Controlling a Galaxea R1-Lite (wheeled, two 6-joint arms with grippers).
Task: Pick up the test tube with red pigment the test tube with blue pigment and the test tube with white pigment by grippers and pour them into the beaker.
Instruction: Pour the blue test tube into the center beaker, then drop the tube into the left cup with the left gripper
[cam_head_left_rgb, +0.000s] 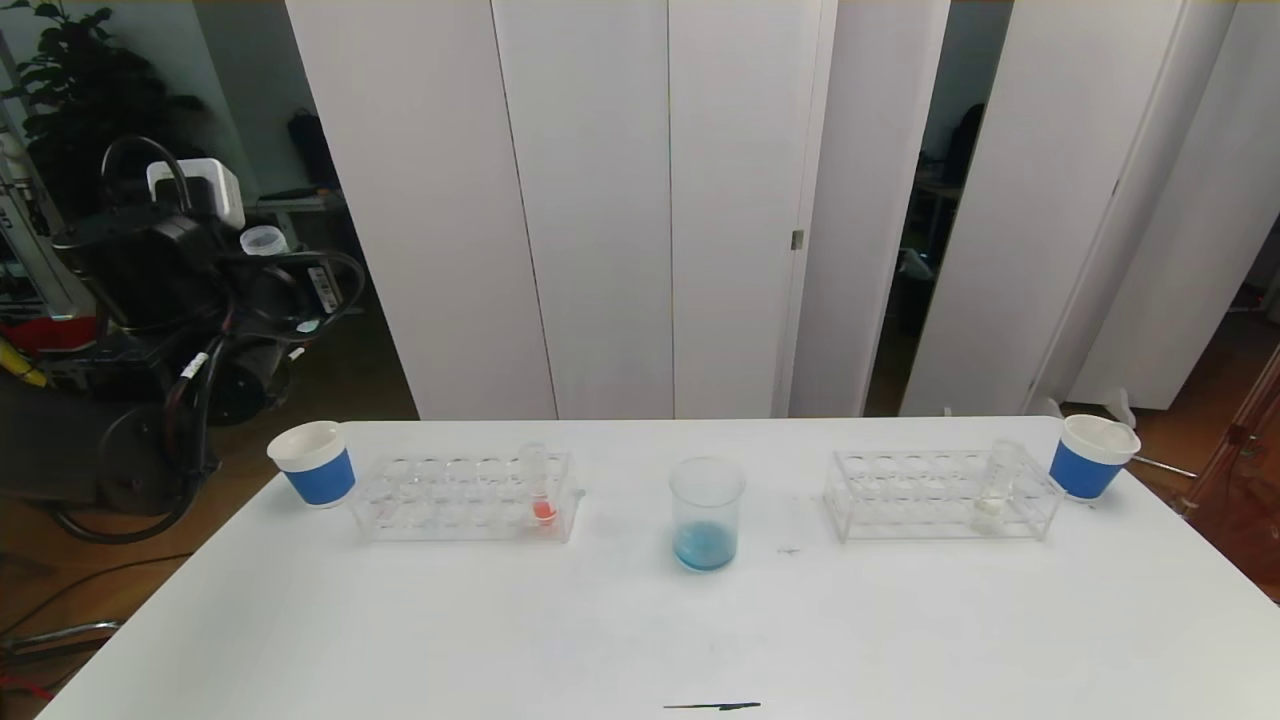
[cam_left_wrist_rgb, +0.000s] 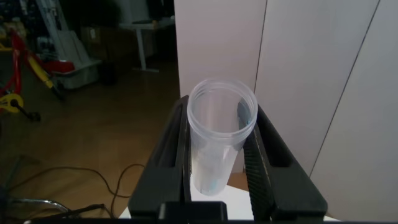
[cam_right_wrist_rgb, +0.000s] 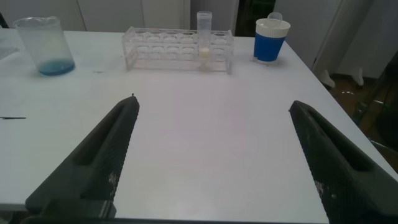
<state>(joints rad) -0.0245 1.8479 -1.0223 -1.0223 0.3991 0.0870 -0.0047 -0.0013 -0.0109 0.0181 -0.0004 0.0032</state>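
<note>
My left gripper is raised off the table's far left corner, shut on the test tube with blue pigment. The tube is nearly empty, with only a faint blue trace at its bottom. The beaker stands mid-table with blue liquid in its base; it also shows in the right wrist view. The test tube with red pigment stands in the left rack. In the right rack stands the test tube with white pigment. My right gripper hangs open over bare table, out of the head view.
Two clear racks sit on the white table, the left rack and the right rack. A blue paper cup stands at the far left corner, another at the far right. Dark equipment and cables fill the floor on the left.
</note>
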